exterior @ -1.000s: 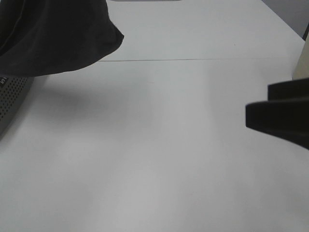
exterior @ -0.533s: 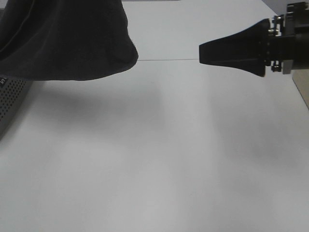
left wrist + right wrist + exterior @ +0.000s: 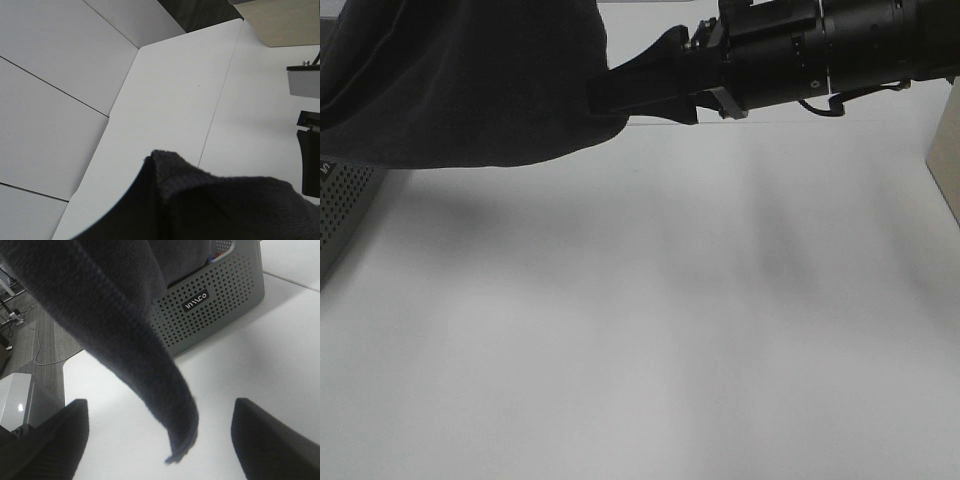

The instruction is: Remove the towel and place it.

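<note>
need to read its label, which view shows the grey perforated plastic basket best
Right wrist view: the grey perforated plastic basket shows its holed wall and label behind the dark terry towel. Exterior high catches only a corner at the left edge; left wrist shows none.

The dark towel [image 3: 125,340] hung down between the spread fingers [image 3: 55,440] of the right gripper [image 3: 160,437], its corner over the white table [image 3: 280,355], a grey perforated basket [image 3: 220,300] behind.
</note>
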